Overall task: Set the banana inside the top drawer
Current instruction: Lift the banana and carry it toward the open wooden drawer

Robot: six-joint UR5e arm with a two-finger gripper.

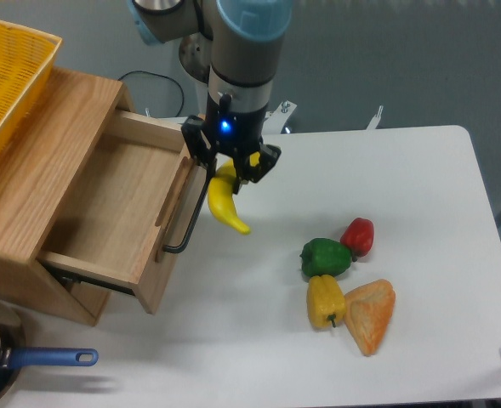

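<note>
Black fingers [252,167] of the gripper [230,167] are clamped on the banana [224,202], holding it by its upper part so that the yellow fruit hangs down and curves toward the lower right, clear of the white table [420,212]. It hangs just beside the front panel of the top drawer [114,212] — right next to the black bar handle [189,214], outside the drawer. The drawer is pulled out from its light-wood cabinet [37,161], its bare wooden floor open to view. A yellow mesh basket [8,76] sits on top of the cabinet. Well apart to the right on the table lie a green pepper [325,257], a red pepper [358,235], a yellow pepper [326,300] and an orange wedge-shaped piece [371,315] — all close together. A pan with a blue handle [50,358] shows at the lower left corner.
</note>
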